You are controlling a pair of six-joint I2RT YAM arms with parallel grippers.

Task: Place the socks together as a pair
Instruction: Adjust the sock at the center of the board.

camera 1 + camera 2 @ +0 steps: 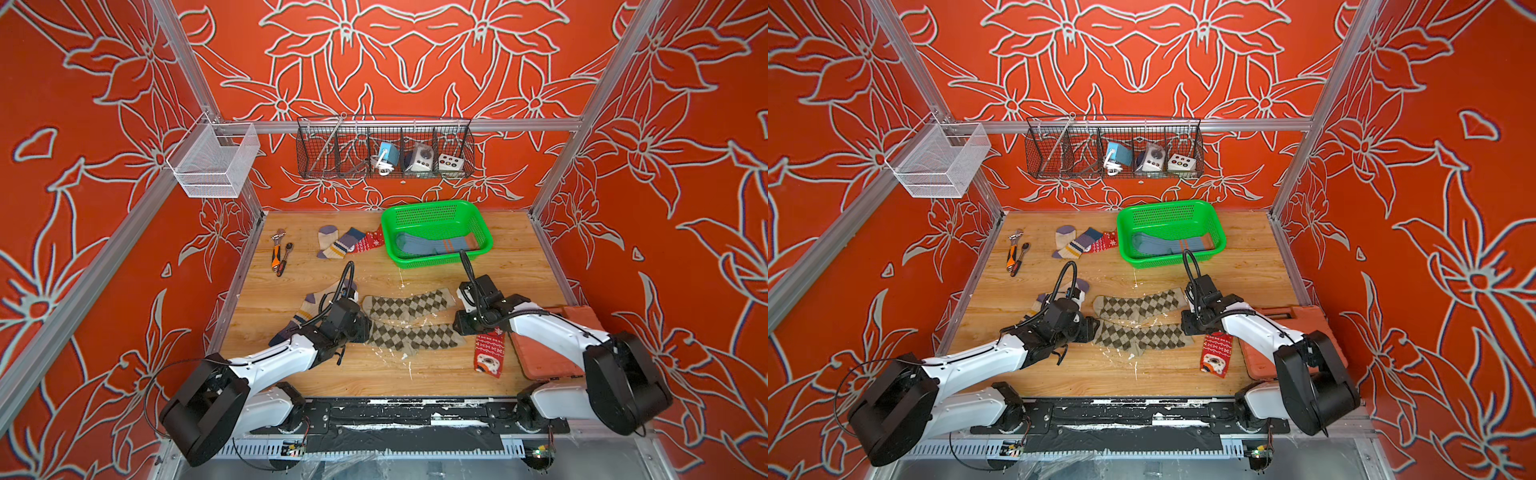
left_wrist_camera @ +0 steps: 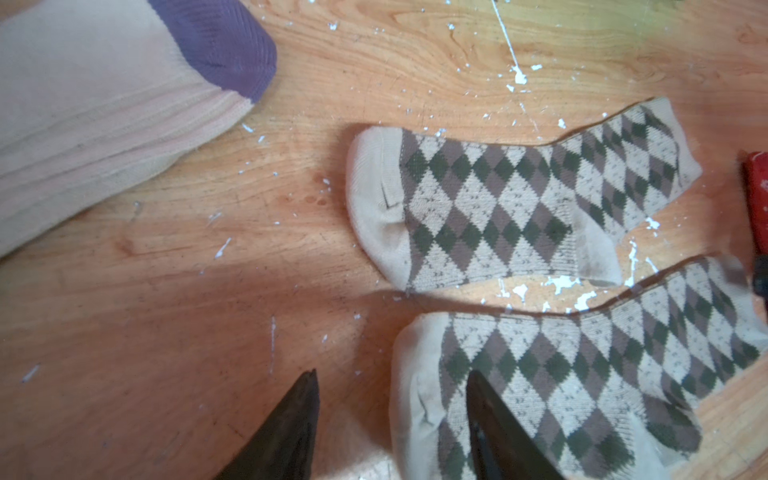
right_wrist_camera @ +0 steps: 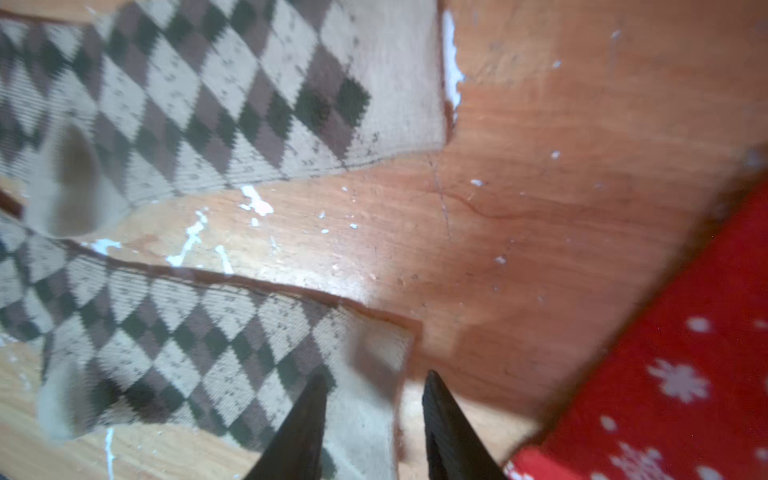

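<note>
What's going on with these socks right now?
Two robot arms are pairing socks. The two argyle socks lie side by side; the left arm's open jaws hover at the toe of the nearer one, the right arm's at its cuff. Blue socks sit in the green basket; cream socks and red socks lie scattered.

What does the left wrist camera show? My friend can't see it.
Two argyle socks lie flat side by side on a wooden table. The open left gripper straddles one sock's toe edge; a cream sock with a purple toe lies apart from them.
</note>
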